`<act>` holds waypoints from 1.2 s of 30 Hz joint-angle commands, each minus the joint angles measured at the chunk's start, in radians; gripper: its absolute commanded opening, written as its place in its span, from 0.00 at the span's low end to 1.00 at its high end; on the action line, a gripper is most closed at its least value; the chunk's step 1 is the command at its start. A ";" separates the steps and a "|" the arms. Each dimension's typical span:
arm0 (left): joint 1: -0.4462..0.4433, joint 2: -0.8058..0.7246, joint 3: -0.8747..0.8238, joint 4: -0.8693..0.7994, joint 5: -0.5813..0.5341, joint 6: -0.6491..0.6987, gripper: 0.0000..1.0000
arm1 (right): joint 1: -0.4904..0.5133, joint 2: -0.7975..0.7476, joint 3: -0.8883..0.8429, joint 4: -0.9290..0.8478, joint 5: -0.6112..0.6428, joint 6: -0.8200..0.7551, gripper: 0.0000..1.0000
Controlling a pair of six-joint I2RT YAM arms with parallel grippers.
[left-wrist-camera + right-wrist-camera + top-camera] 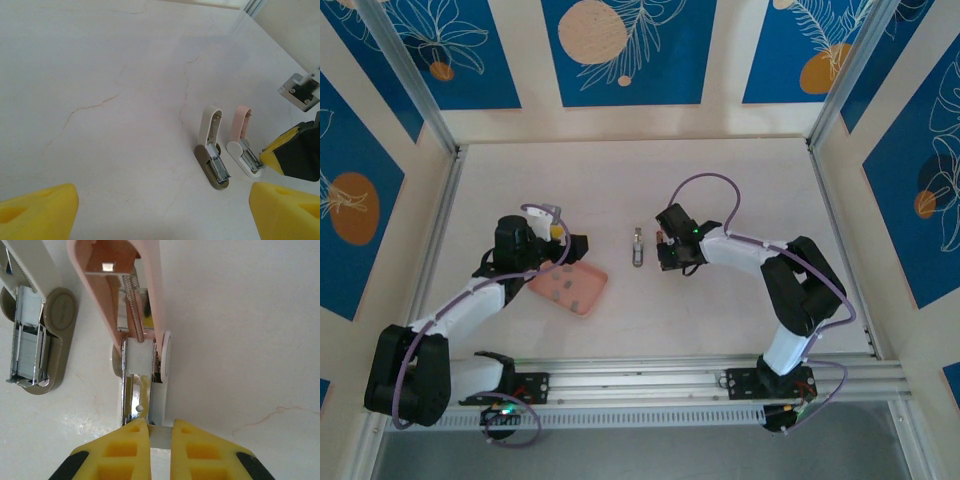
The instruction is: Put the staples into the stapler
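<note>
- At the table's (720, 180) centre, my right gripper (161, 429) is pinched on a metal strip (161, 436) at the pink stapler's (150, 280) magazine mouth, possibly a staple stick.
- Olive stapler (55, 315) lies just beside it, opened.
- My left gripper (162, 205) gapes wide by the tray (590, 296) of staples (563, 285).

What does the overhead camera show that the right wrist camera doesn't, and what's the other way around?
Overhead's own: the salmon-pink tray with small dark strips on it, left of the olive-based stapler, plus both arms' full poses. Right wrist's own: close detail of the pink stapler, its spring and open magazine, and the right gripper shut on a thin metal strip at the magazine's end; whether that is staples I cannot tell. Shared: the two opened staplers side by side, with the right gripper at the pink one.
</note>
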 commanded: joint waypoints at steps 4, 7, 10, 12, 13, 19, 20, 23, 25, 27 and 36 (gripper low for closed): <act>0.006 -0.004 -0.016 0.037 0.022 -0.003 0.88 | 0.006 -0.064 0.034 -0.046 0.008 0.023 0.13; 0.006 -0.007 -0.017 0.038 0.022 -0.003 0.88 | 0.005 -0.081 0.046 -0.046 0.007 0.037 0.14; 0.006 -0.003 -0.022 0.050 0.037 0.003 0.88 | 0.006 -0.074 0.063 -0.047 0.002 0.046 0.14; 0.006 -0.001 -0.035 0.098 0.078 0.004 0.88 | 0.006 -0.062 0.070 -0.046 0.002 0.049 0.13; 0.006 0.000 -0.042 0.128 0.103 -0.003 0.89 | 0.005 -0.054 0.075 -0.045 -0.001 0.051 0.14; 0.003 0.024 -0.043 0.173 0.200 0.000 0.88 | 0.006 -0.017 0.088 -0.041 -0.012 0.061 0.13; 0.003 0.029 -0.042 0.173 0.207 0.001 0.89 | 0.007 -0.012 0.089 -0.039 -0.014 0.061 0.14; 0.001 0.039 -0.040 0.175 0.210 0.000 0.88 | 0.007 -0.001 0.094 -0.035 -0.023 0.062 0.14; -0.002 0.043 -0.037 0.178 0.210 -0.001 0.88 | 0.008 0.009 0.099 -0.037 -0.023 0.059 0.13; -0.001 0.048 -0.034 0.178 0.210 0.000 0.88 | 0.008 0.018 0.102 -0.040 -0.022 0.058 0.14; -0.005 0.057 -0.028 0.175 0.211 0.004 0.88 | 0.008 0.042 0.114 -0.034 -0.034 0.057 0.13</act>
